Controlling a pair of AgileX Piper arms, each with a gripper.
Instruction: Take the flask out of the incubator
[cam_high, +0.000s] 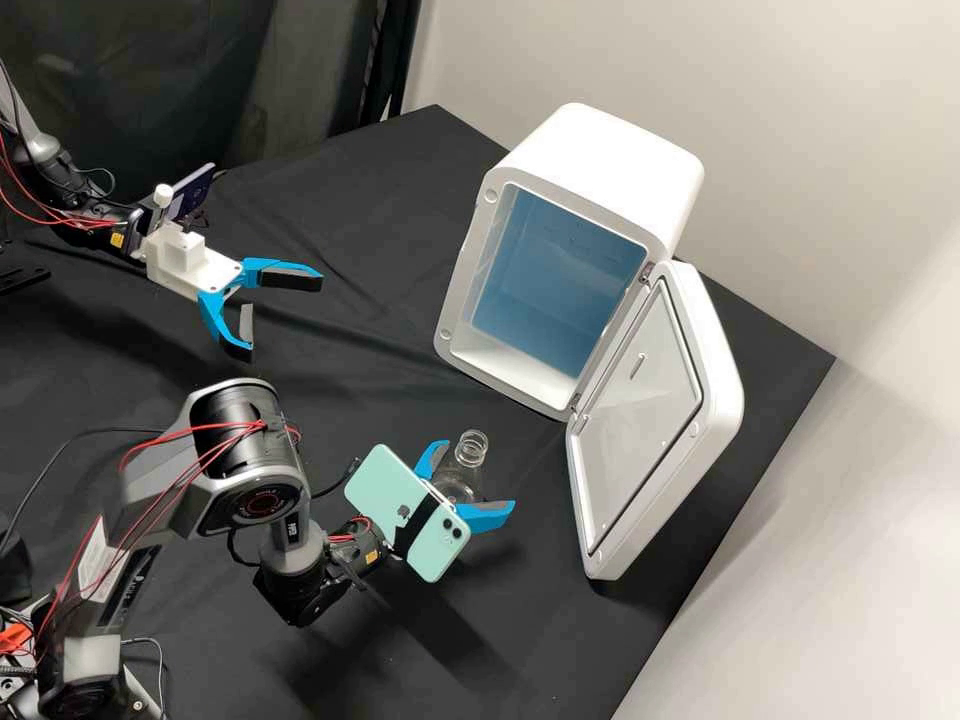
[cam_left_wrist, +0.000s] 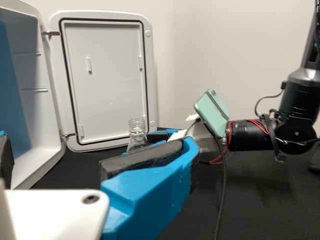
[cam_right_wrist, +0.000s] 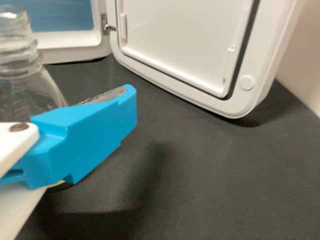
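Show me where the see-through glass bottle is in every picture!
High view: clear glass flask beside the open white incubator door.
Left wrist view: flask in front of the door's bottom edge.
Right wrist view: flask close up, door beyond.
Shared landmark: that door.

The flask (cam_high: 470, 462) is a small clear bottle with a threaded neck and an open mouth. It stands upright on the black tabletop (cam_high: 400, 250), outside the incubator (cam_high: 600, 170), at about 7 o'clock from its opening and at 9 o'clock from the lower end of the door (cam_high: 650, 420). It sits between the spread jaws of the right gripper (cam_high: 475, 478). The incubator is a white, round-cornered box with a pale blue chamber, at 1 o'clock on the tabletop. Its door is swung wide open at 5 o'clock of the body, showing a white inner panel.
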